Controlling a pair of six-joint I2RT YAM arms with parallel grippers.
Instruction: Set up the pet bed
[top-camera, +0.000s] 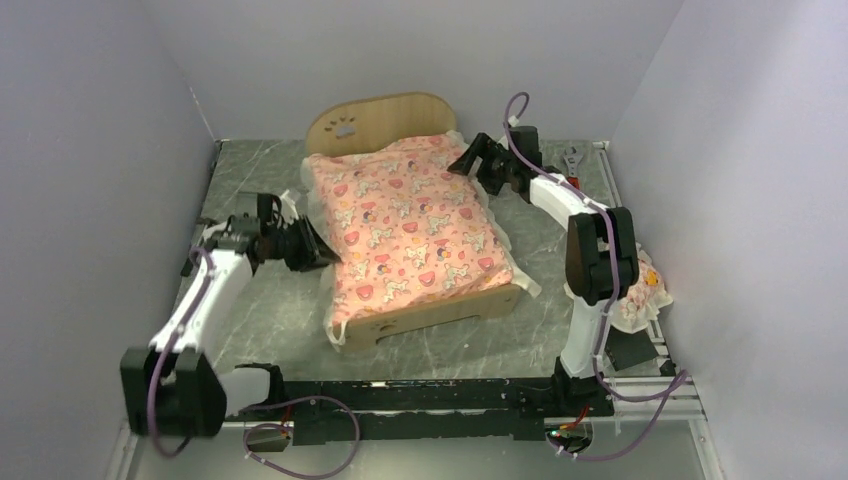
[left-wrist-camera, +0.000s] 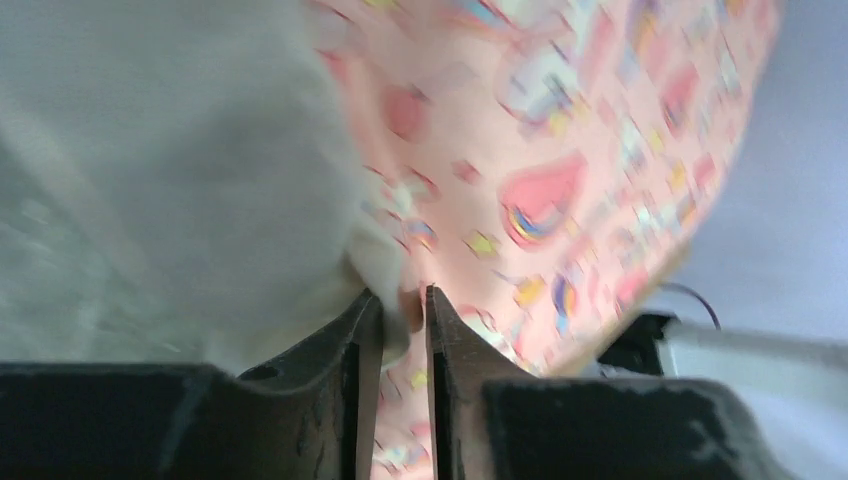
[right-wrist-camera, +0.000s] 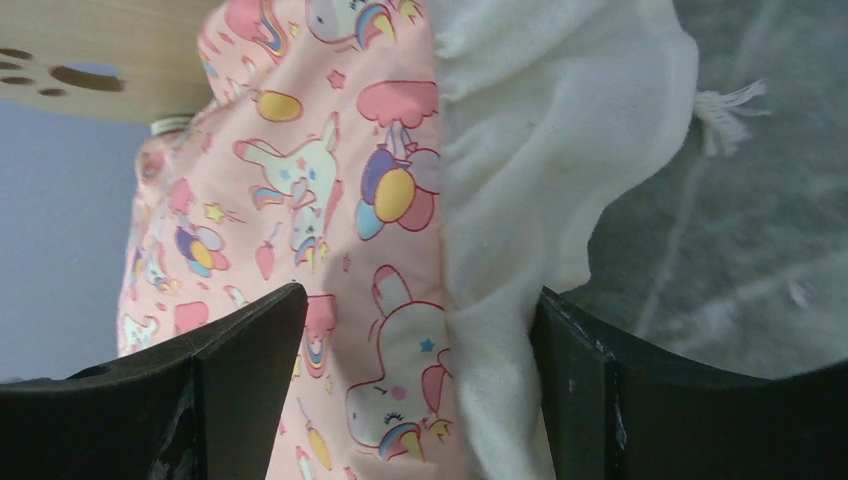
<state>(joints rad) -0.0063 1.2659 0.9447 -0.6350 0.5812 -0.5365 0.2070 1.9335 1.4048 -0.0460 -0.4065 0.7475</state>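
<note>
The light-wood pet bed (top-camera: 440, 312) stands mid-table, its paw-print headboard (top-camera: 378, 120) at the far end. The pink cartoon-print mattress (top-camera: 410, 225) lies on it and hides the striped base. My left gripper (top-camera: 318, 255) is at the mattress's left edge. In the left wrist view it (left-wrist-camera: 402, 300) is slightly open at the mattress's pink fabric and white ruffle (left-wrist-camera: 390, 270). My right gripper (top-camera: 464, 160) is at the mattress's far right corner. In the right wrist view it (right-wrist-camera: 420, 296) is open, its jaws on either side of the mattress edge (right-wrist-camera: 400, 340) and ruffle (right-wrist-camera: 530, 200). The headboard (right-wrist-camera: 80, 60) shows there too.
The small frilled pillow (top-camera: 648, 290) lies at the right wall, partly behind the right arm. A wrench (top-camera: 572, 160) lies at the far right. Grey walls close in the marbled table (top-camera: 250, 180) on three sides.
</note>
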